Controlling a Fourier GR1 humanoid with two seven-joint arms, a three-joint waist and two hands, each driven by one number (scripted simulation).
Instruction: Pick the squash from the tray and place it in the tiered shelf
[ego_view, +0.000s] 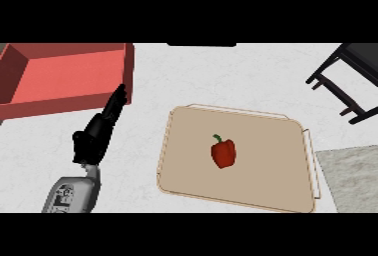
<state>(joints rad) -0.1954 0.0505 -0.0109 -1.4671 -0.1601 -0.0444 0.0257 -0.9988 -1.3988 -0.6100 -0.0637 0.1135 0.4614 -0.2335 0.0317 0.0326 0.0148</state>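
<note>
A beige tray (184, 175) lies on the white counter right of centre. On it sits a red pepper-like vegetable with a green stem (224, 152); I see no squash. The dark tiered shelf (347, 80) shows partly at the upper right corner. My left hand (96, 135) is left of the tray, well apart from it, fingers straight and pointing up toward the red bin. Its grey forearm (72, 192) comes in from the lower left. It holds nothing. My right hand does not show.
A red open bin (63, 75) stands at the upper left, its near right corner just by my left fingertips. A grey speckled mat (351, 175) lies at the right edge beside the tray.
</note>
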